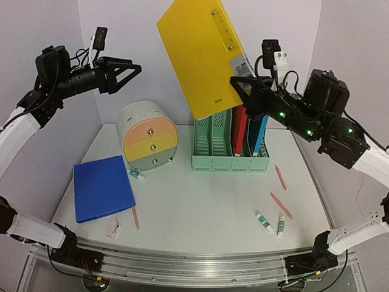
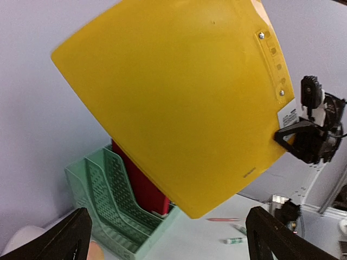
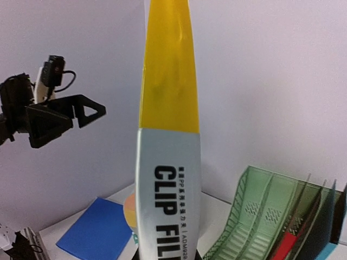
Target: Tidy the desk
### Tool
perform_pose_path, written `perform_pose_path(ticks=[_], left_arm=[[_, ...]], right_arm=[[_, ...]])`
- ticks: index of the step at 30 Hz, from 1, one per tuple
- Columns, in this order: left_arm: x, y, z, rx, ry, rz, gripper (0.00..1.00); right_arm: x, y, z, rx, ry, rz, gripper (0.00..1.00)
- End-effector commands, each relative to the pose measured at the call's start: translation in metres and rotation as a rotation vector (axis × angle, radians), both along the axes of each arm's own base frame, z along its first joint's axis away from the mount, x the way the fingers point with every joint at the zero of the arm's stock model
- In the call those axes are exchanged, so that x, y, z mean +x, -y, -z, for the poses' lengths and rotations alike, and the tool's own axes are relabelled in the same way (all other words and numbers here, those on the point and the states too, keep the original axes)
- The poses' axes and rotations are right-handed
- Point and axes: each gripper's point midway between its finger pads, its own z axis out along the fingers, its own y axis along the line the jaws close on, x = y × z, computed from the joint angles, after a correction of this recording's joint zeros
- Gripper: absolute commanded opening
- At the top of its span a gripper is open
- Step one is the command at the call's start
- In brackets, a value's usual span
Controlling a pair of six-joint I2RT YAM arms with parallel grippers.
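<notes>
- Silver spine label (image 3: 168, 184) of the yellow folder (image 3: 168, 65), rising straight up out of the right claw (image 1: 246, 88): bold black "CLIP FIL", cut off by the frame edge. Small line beside it includes "ADM", rest illegible.
- White sticker (image 2: 288, 115) on the cover, just above the claw: print too small.
- Tiny imprint (image 2: 248, 173), below-left of the claw: unreadable.

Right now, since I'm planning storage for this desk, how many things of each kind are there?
Folders, with the yellow clip file: 4
Pink pencils: 3
White-and-green tubes: 3
Green file rack: 1
Round drawer unit: 1
Small white block: 1
Total: 13
</notes>
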Motion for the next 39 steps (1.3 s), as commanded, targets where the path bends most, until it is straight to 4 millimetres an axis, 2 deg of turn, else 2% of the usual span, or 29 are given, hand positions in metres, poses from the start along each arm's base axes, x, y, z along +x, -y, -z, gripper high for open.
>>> perform_pose_path(ticks=[1,5,9,13,15,18,19,21,23,24,25,26,29,31,33,35,39], left_arm=[[-0.006,-0.001,-0.019,-0.141,-0.136,0.205,1.0],[-0.002,-0.001,-0.02,-0.152,-0.135,0.212,1.0],[-0.008,0.003,-0.023,-0.178,-0.133,0.287,1.0],[-0.011,0.006,-0.029,-0.195,-0.128,0.348,1.0],[-0.007,0.006,-0.028,-0.206,-0.148,0.335,0.99],[-0.007,0.005,-0.028,-0.203,-0.147,0.341,0.9],[-0.013,0.005,-0.031,-0.206,-0.132,0.365,0.82],[-0.022,0.004,-0.039,-0.215,-0.101,0.399,0.57],[-0.025,0.004,-0.04,-0.206,-0.1,0.416,0.16],[-0.026,0.005,-0.038,-0.194,-0.095,0.423,0.04],[-0.026,0.005,-0.035,-0.182,-0.103,0.425,0.0],[-0.027,0.006,-0.031,-0.168,-0.103,0.422,0.0],[-0.025,0.006,-0.02,-0.108,-0.053,0.389,0.0],[-0.024,0.006,-0.009,-0.036,-0.003,0.362,0.0],[-0.025,0.006,0.007,0.06,0.1,0.339,0.0],[-0.031,0.005,0.024,0.156,0.219,0.347,0.0],[-0.055,0.003,0.029,0.207,0.351,0.441,0.0]], right_arm=[[-0.023,-0.011,-0.072,0.258,0.136,-0.264,0.0],[-0.025,-0.006,-0.071,0.369,0.154,-0.368,0.0],[-0.03,-0.026,-0.06,0.393,0.111,-0.5,0.0],[-0.024,-0.045,-0.05,0.407,0.072,-0.571,0.0],[-0.024,-0.05,-0.05,0.417,0.07,-0.604,0.0],[-0.02,-0.053,-0.049,0.435,0.053,-0.633,0.0],[-0.017,-0.055,-0.046,0.435,0.041,-0.632,0.0],[-0.009,-0.059,-0.037,0.43,0.009,-0.628,0.0],[-0.003,-0.064,-0.025,0.417,-0.022,-0.629,0.0],[0.0,-0.065,-0.019,0.408,-0.034,-0.629,0.0],[0.003,-0.066,-0.011,0.394,-0.049,-0.626,0.04],[0.007,-0.066,-0.002,0.376,-0.072,-0.607,0.16],[0.02,-0.06,0.022,0.274,-0.107,-0.514,0.68],[0.023,-0.05,0.034,0.173,-0.082,-0.433,0.88],[0.021,-0.04,0.04,0.086,-0.053,-0.392,0.97],[0.019,-0.033,0.046,-0.011,-0.054,-0.368,0.98],[0.016,-0.025,0.043,-0.124,-0.009,-0.356,0.98]])
